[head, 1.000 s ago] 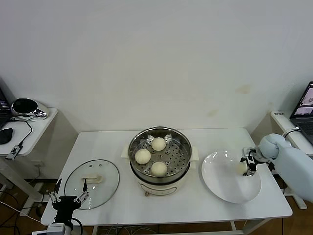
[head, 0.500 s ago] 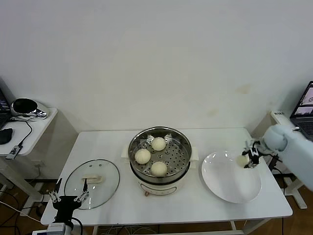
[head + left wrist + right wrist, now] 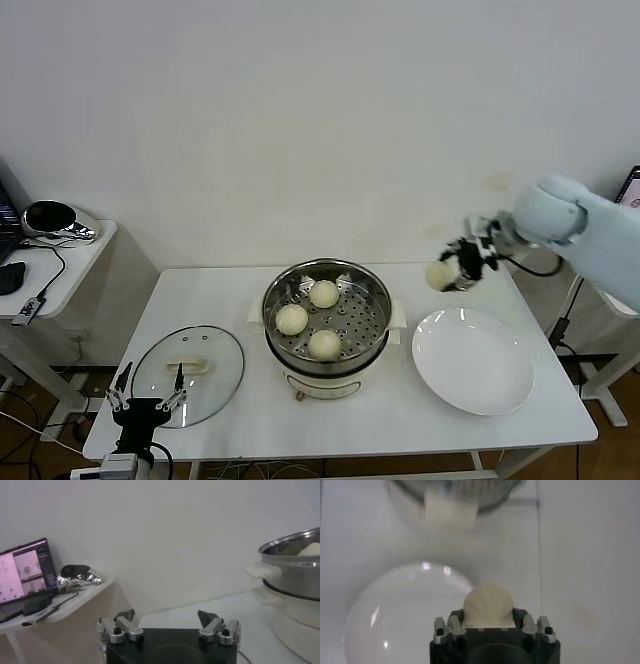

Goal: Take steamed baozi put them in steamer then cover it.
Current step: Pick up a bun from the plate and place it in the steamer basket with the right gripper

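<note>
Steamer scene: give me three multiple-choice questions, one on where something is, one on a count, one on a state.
1. Where does the glass lid lie?
A. on the steamer
B. on the table, on the steamer's left
C. on the plate

2. How many buns sit in the steamer?
A. one
B. three
C. five

3. What is the right hand doing?
A. holding a bun in the air
B. resting open on the plate
C. gripping the lid

Answers: 1 B, it lies flat on the table; 2 B, three on the tray; 3 A, bun held clear above the white plate.
</note>
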Controlling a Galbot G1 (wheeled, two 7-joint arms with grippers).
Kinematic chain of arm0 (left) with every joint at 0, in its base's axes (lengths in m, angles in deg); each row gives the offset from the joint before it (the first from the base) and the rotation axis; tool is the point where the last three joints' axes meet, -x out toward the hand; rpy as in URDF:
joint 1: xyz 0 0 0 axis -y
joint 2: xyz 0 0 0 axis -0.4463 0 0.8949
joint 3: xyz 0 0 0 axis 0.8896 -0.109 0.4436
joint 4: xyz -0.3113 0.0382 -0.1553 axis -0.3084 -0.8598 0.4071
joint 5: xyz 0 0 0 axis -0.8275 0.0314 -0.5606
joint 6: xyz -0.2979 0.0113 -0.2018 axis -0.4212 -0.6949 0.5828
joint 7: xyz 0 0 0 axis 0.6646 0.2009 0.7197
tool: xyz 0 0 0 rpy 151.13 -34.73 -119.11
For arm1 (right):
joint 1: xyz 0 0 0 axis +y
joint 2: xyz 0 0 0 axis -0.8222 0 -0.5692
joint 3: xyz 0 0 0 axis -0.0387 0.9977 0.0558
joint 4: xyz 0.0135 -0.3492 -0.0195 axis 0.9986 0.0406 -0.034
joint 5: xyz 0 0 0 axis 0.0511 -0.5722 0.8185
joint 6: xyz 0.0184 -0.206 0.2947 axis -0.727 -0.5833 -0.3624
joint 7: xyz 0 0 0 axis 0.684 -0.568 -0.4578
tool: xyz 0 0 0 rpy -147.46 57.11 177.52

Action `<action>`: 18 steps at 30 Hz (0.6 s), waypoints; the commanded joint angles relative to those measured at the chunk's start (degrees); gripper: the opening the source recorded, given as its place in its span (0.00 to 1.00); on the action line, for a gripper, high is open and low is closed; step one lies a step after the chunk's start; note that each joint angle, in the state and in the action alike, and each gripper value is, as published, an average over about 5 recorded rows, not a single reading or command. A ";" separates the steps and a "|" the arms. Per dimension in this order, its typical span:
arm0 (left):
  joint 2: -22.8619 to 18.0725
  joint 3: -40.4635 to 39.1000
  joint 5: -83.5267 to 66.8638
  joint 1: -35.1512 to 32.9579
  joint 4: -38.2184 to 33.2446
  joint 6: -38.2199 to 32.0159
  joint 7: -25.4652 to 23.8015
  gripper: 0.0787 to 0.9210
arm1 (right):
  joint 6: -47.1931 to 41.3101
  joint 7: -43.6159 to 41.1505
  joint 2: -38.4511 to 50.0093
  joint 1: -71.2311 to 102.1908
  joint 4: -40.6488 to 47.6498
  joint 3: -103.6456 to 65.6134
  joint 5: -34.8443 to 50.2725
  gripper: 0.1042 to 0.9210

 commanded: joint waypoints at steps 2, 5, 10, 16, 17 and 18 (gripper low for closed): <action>-0.09 0.17 -0.12 0.15 -0.04 -0.09 0.04 0.88 | -12.08 10.01 -14.10 -13.73 -6.63 13.68 23.05 0.62; -0.35 0.26 -0.13 0.17 -0.42 -0.09 0.06 0.88 | -13.97 12.43 -17.14 -10.47 -5.11 13.58 23.71 0.62; -0.70 0.50 -0.30 0.02 -1.55 0.05 0.05 0.88 | -15.36 13.97 -20.97 -4.37 -0.44 13.25 21.17 0.62; -0.88 0.92 -0.52 -0.12 -2.13 0.21 0.06 0.88 | -15.46 13.67 -22.73 1.83 5.54 11.88 16.37 0.62; -0.89 0.96 -0.55 -0.15 -2.11 0.20 0.06 0.88 | -15.39 13.62 -22.81 2.49 6.16 11.68 15.73 0.62; -0.88 0.99 -0.57 -0.16 -2.06 0.19 0.06 0.88 | -15.35 13.58 -22.88 3.04 6.74 11.45 15.22 0.62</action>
